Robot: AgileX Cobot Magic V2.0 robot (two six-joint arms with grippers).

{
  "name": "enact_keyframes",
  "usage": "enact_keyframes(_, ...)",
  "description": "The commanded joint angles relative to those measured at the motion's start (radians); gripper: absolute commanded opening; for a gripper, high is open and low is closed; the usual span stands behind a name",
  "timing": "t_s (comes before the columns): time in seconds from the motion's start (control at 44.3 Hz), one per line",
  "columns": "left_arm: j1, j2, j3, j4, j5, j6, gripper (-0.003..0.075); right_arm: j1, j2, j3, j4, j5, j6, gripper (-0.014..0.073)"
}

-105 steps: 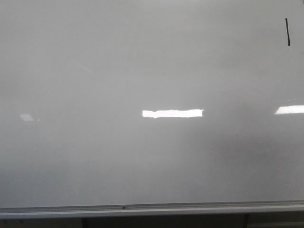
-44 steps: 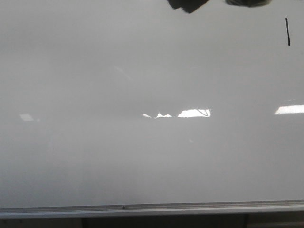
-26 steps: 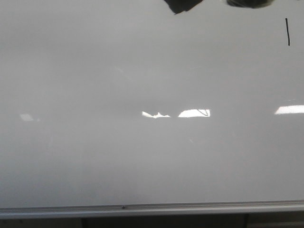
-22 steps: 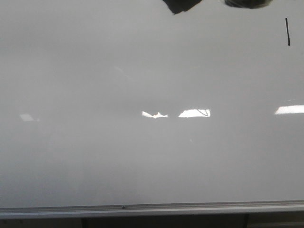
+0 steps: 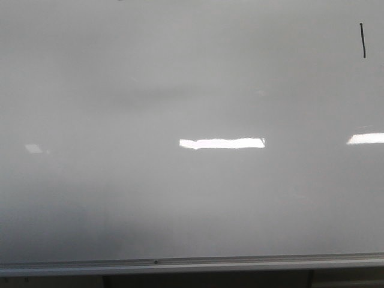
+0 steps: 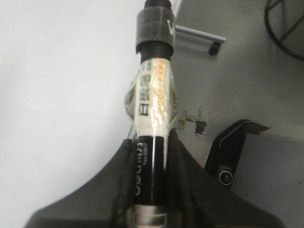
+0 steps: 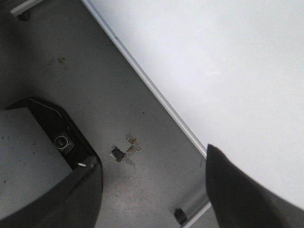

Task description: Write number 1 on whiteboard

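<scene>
Gone from the top edge of the front view are the two dark shapes that hung there half a second ago, and the bright reflection at mid-frame, then broken by a dark silhouette, is whole once more. What remains is the whiteboard, filling nearly the whole frame above its silver strip, with the number 1 at the upper right: a short black stroke, close to upright, unchanged across the frames. By that mark the writing looks done and the arms appear to have pulled away. In the left wrist view the left gripper is clamped on a marker, its black barrel pinched between the dark fingers and its white labelled body and grey band running toward the top of the frame; whether the tip is capped I cannot tell, as it runs out of the picture. In the right wrist view the right gripper stands wide apart with nothing between its fingers, over grey floor and the board's metal edge. The likeliest risk is a stray line: should the left arm swing past the board with the nib exposed, it could streak the clean surface or smear the stroke. A loosened pinch would drop the marker to the floor.
</scene>
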Motion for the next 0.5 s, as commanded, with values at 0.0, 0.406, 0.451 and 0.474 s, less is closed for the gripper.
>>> enact_keyframes(0.0,0.077,-0.084,0.015,0.011,-0.033,-0.061,0.0012,-0.047,-0.015,-0.024,0.006,-0.001,0.029,0.0496)
enact_keyframes(0.406,0.616,-0.328,0.455,-0.023,-0.476,-0.087,0.0012,-0.050,-0.014,-0.024,0.009,-0.056,0.029,0.0496)
enact_keyframes(0.451,0.671,-0.325,0.506,-0.071,-0.538,-0.087,0.0011,-0.050,-0.014,-0.024,0.009,-0.059,0.029,0.0496)
enact_keyframes(0.474,0.699,-0.316,0.524,-0.103,-0.565,-0.087,0.0012,-0.050,-0.014,-0.024,0.009,-0.059,0.029,0.0496)
